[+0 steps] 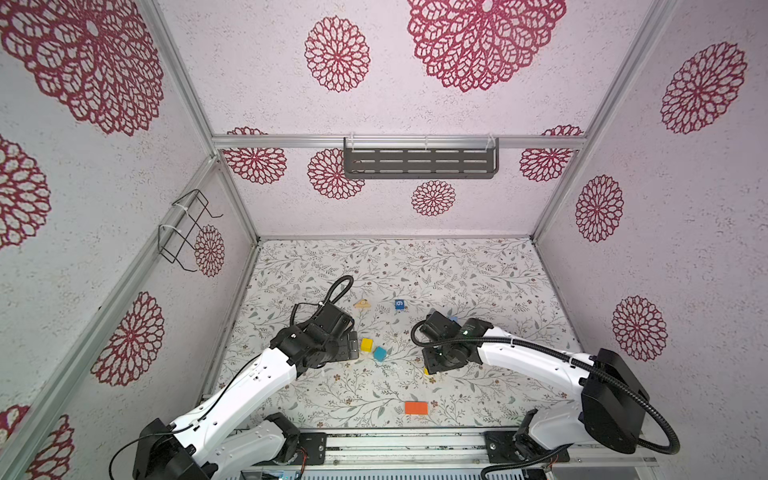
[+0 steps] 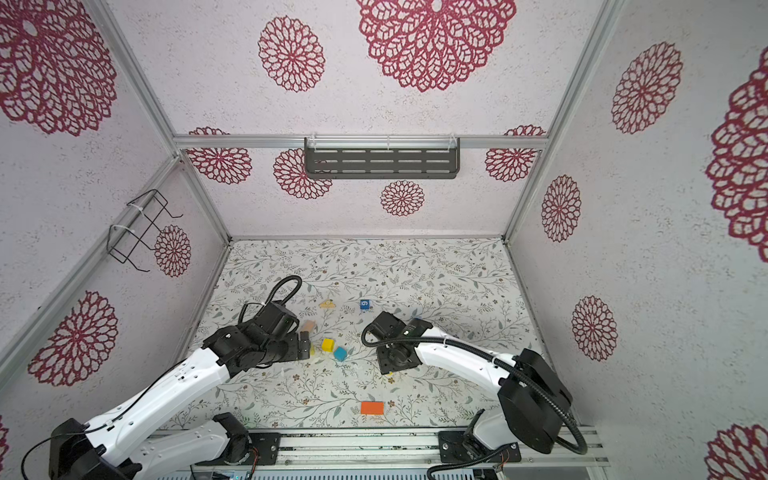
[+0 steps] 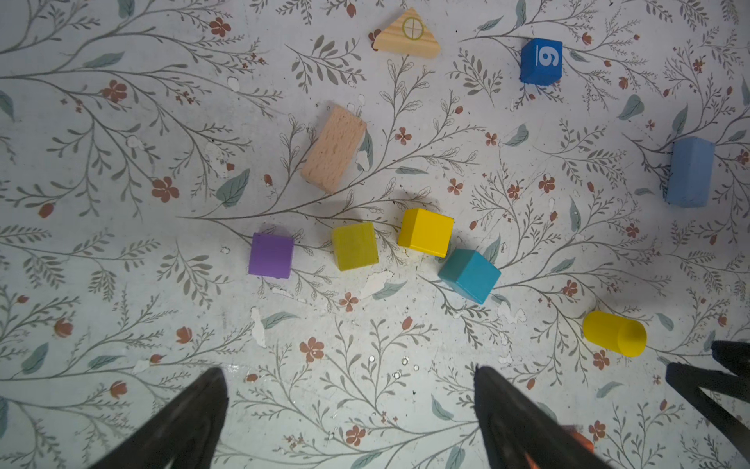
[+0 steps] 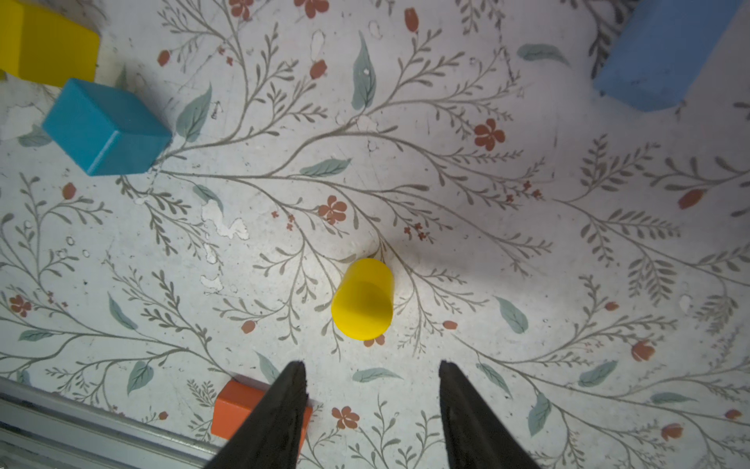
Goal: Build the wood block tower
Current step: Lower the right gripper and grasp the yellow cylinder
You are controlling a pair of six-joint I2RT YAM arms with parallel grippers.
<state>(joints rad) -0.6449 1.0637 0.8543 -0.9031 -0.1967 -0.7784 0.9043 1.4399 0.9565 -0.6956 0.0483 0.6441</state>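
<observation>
No stacked wood block tower shows; the blocks lie loose on the floral mat. In the left wrist view a purple cube (image 3: 271, 255), an olive cube (image 3: 354, 245), a yellow cube (image 3: 425, 232) and a teal cube (image 3: 469, 275) sit close together. Beyond them lie a tan block (image 3: 333, 148), a tan triangle (image 3: 408, 34) and the blue cube marked "6" (image 3: 542, 61). My left gripper (image 3: 348, 369) hangs wide open above bare mat. My right gripper (image 4: 370, 363) is open and empty, just short of an upright yellow cylinder (image 4: 362, 300).
An orange block (image 1: 416, 408) lies near the mat's front edge, partly behind a right finger (image 4: 280, 406) in the right wrist view. A light blue block (image 4: 665, 52) lies beyond the cylinder. A metal rail (image 1: 407, 444) runs along the front.
</observation>
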